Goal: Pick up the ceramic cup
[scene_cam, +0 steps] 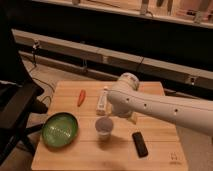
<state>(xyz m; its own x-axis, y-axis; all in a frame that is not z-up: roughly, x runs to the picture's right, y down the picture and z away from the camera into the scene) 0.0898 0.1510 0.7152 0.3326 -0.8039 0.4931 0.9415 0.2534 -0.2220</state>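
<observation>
The ceramic cup is small, white and faintly lavender. It stands upright near the middle front of the wooden table. My white arm reaches in from the right. Its gripper hangs just above and slightly right of the cup, mostly hidden behind the arm's wrist.
A green plate lies at the front left. An orange carrot-like object and a long white tube lie further back. A black remote lies at the front right. A dark chair stands left of the table.
</observation>
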